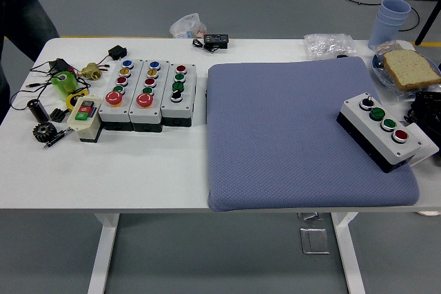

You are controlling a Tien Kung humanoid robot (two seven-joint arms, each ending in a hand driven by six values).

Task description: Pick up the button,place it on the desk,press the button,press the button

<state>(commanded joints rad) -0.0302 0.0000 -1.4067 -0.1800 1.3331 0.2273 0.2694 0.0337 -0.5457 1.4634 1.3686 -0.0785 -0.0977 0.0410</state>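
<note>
Right hand [427,111], a dark shape at the picture's right edge whose fingers cannot be made out, sits just beside the button box [383,131] lying on the blue pad's [289,135] right side, with three button boxes [148,94] left on the desk [138,170].

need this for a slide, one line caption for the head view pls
Four-button control box resting on the blue pad's right edge, three more button boxes lined up at left, robot hand beside it.

A person [21,12] at the top left and a black object [428,111] at the right are cut off
</note>
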